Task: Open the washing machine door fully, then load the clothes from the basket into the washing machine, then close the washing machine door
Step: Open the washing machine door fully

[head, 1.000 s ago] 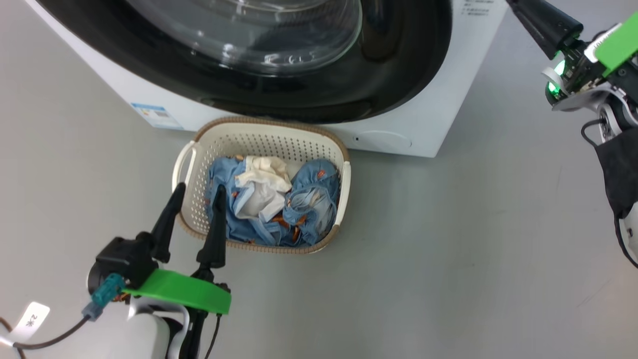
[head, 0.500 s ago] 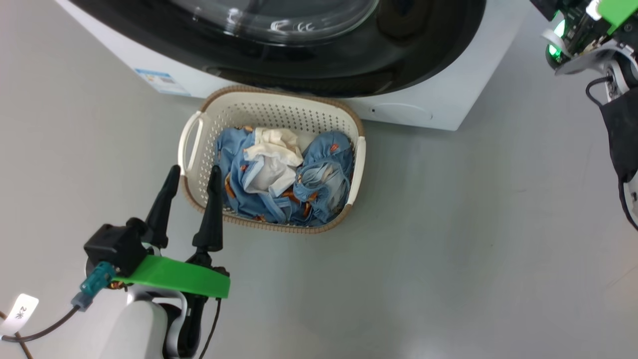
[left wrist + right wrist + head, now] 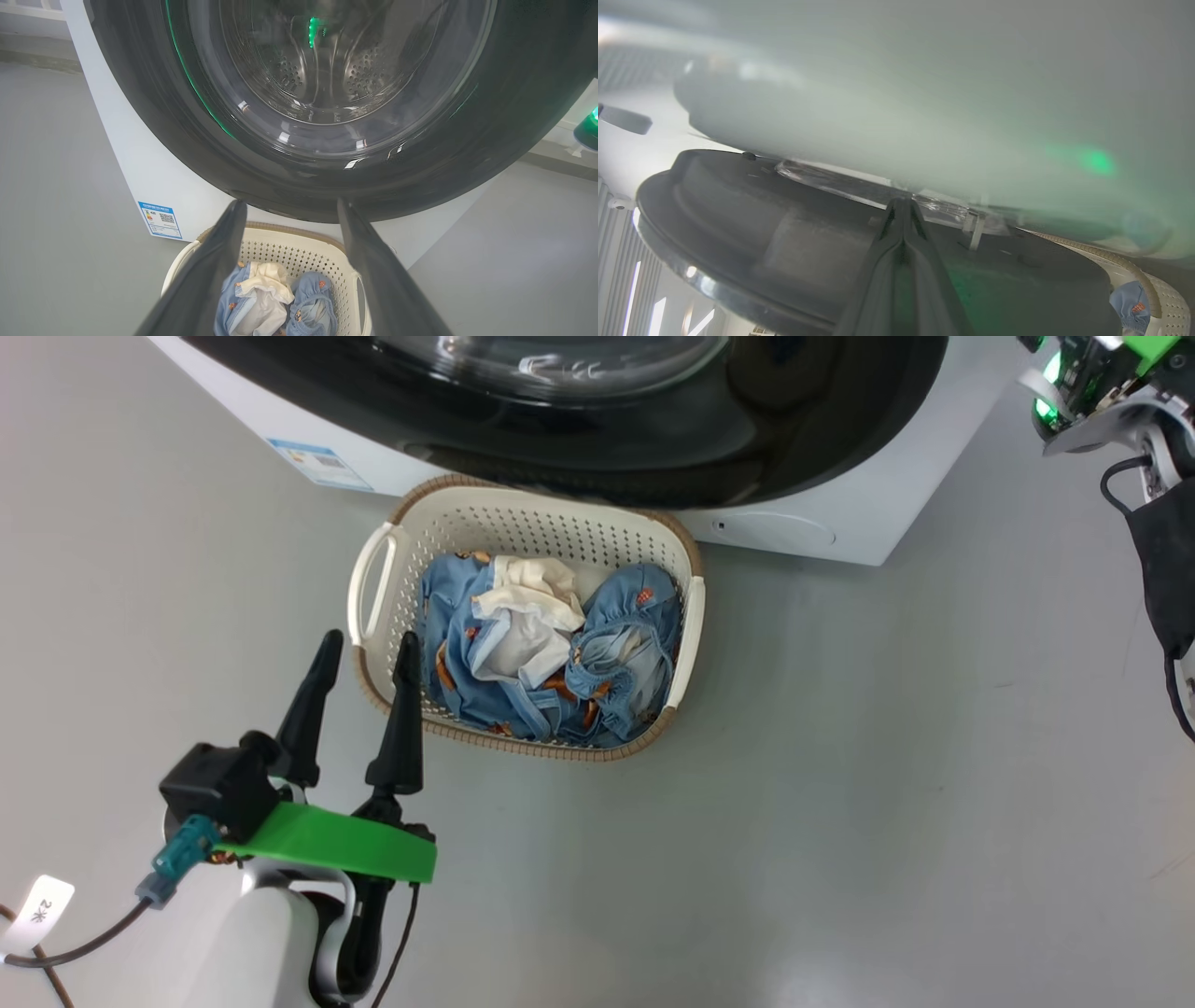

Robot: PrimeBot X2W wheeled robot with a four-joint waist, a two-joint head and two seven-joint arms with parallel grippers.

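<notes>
Against the right-hand edge of the washing machine door [image 3: 752, 242], in the right wrist view, the right gripper [image 3: 901, 201] had its fingers clenched together on nothing, tips at the seam where the black door met the white washing machine [image 3: 896, 490]. Opening the door looked like the step in hand. The tips would want to hook behind the rim and draw outward along the hinge's arc, slowly, since glossy plastic invites slipping. On the floor [image 3: 887, 784] just before the machine sat the basket [image 3: 693, 625], clothes [image 3: 551, 663] inside, possibly under the door's swing. The left gripper [image 3: 370, 637] hovered spread wide and empty beside the basket's near-left corner. A blue label [image 3: 161, 219] bore a QR-like square, its print too small to read. A white cable tag [image 3: 37, 915] showed a "2".
</notes>
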